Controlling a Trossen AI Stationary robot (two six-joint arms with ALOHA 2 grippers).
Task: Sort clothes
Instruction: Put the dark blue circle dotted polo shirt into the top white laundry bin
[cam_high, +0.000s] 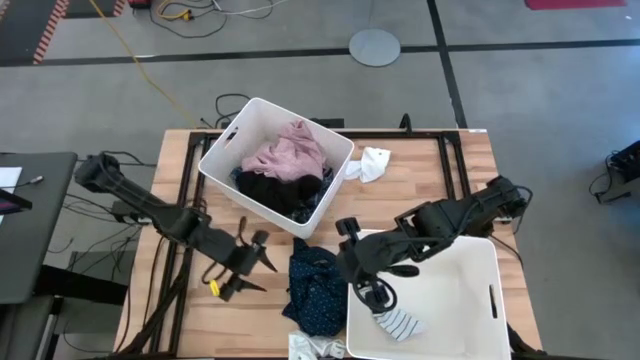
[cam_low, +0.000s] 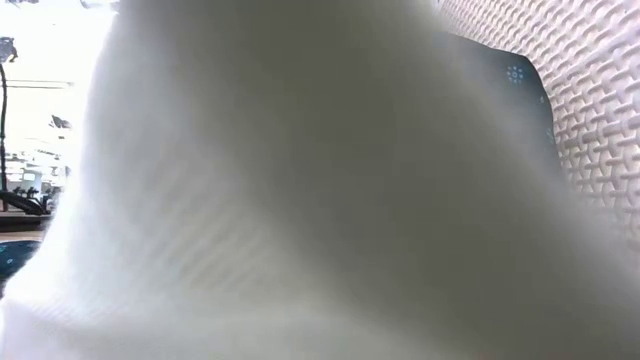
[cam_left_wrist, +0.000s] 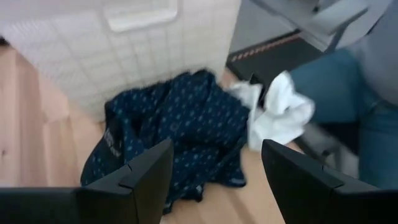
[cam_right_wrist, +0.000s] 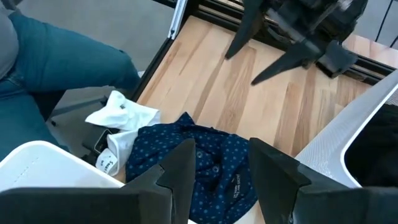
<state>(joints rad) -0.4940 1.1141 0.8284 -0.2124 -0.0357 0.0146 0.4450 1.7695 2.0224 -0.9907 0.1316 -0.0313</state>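
A navy dotted garment (cam_high: 315, 285) lies crumpled on the table between my two grippers, against the near white bin's left wall; it also shows in the wrist views (cam_left_wrist: 180, 118) (cam_right_wrist: 211, 162). My left gripper (cam_high: 268, 277) (cam_left_wrist: 216, 152) is open and empty to its left. My right gripper (cam_high: 348, 262) (cam_right_wrist: 219, 155) is open and empty above the garment's right edge, beside the near bin's far left corner. A striped sock (cam_high: 400, 322) lies in the near bin (cam_high: 490, 250). Pink (cam_high: 295, 150) and black (cam_high: 270, 188) garments fill the far bin (cam_high: 215, 170).
White socks (cam_high: 318, 347) (cam_left_wrist: 273, 115) (cam_right_wrist: 124, 118) lie at the table's near edge. Another white sock (cam_high: 372, 163) lies right of the far bin. White cloth (cam_low: 300, 200) fills the low view. A seated person in jeans (cam_right_wrist: 56, 56) is beyond the near edge.
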